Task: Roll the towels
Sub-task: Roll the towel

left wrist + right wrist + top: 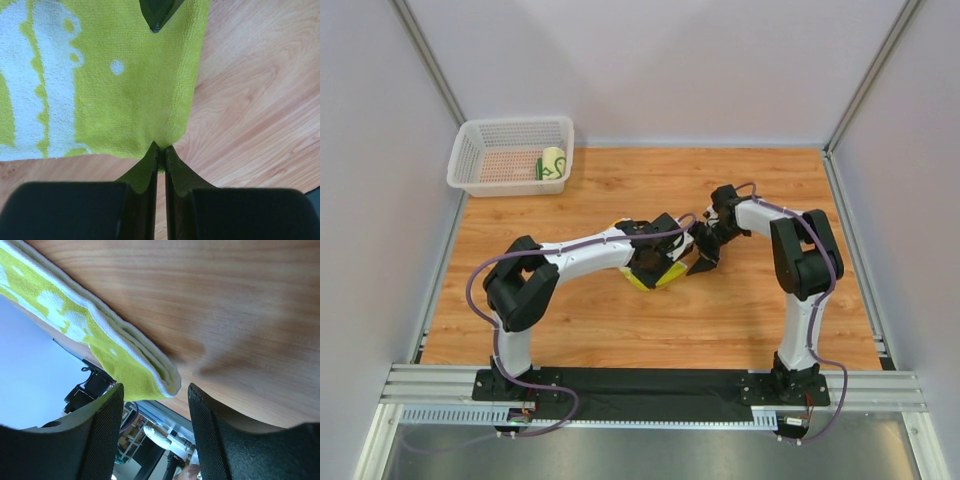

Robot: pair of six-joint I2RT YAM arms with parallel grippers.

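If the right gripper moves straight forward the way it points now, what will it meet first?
Probably the folded end of the yellow towel, which lies just ahead, in line with the open fingers of the right gripper, on the wooden table. Depth is unclear in the wrist view.

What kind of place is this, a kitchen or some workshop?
Probably a robotics lab's test cell, not a home: two arms bolted to a metal rail at a wooden table, boxed in by plain white panels.
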